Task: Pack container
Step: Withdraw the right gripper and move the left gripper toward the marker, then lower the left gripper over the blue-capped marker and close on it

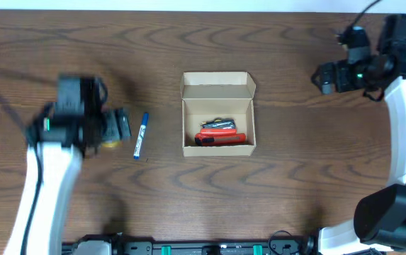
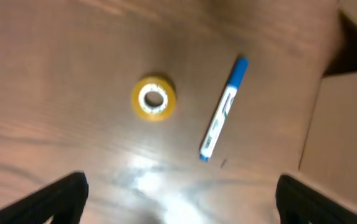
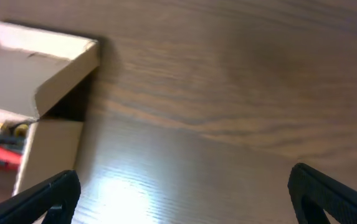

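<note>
The container is a tan cardboard box standing open at the table's middle, with a red-handled tool and some metal pieces inside. A blue marker lies left of it. A yellow tape roll lies flat beside the marker. My left gripper hovers open over the tape, its fingers wide apart and empty. My right gripper is open and empty at the far right, well away from the box. In the right wrist view the box flap shows at the left, beyond my open gripper.
Bare wood table lies around the box. The right arm's white base stands at the right edge. A black rail runs along the front edge. The box's side shows at the right of the left wrist view.
</note>
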